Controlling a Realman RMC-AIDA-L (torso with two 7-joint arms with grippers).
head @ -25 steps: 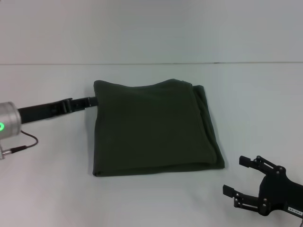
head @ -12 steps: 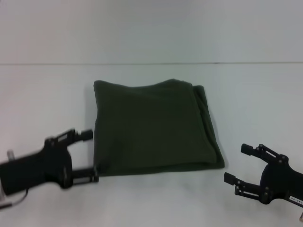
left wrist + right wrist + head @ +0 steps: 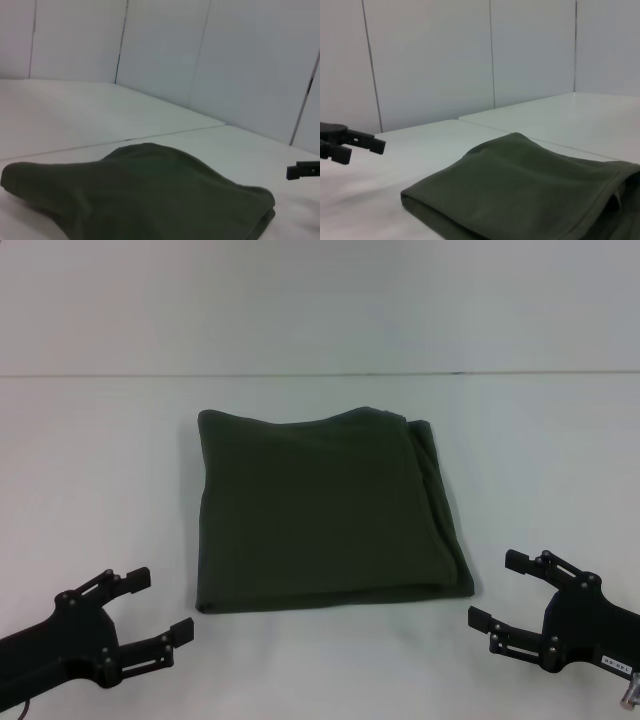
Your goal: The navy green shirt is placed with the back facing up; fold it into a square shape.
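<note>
I see the olive green shirt (image 3: 325, 512) folded square mid-counter (image 3: 90, 460), lettering hidden. My left gripper (image 3: 150, 607) and right gripper (image 3: 495, 588) flank its near corners, jaws spread, empty.

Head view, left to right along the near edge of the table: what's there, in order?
Left gripper, black, fingers open, off the cloth → dark olive-green shirt folded into a rough square, flat on the white table → right gripper, black, fingers open, also clear of the shirt.
</note>
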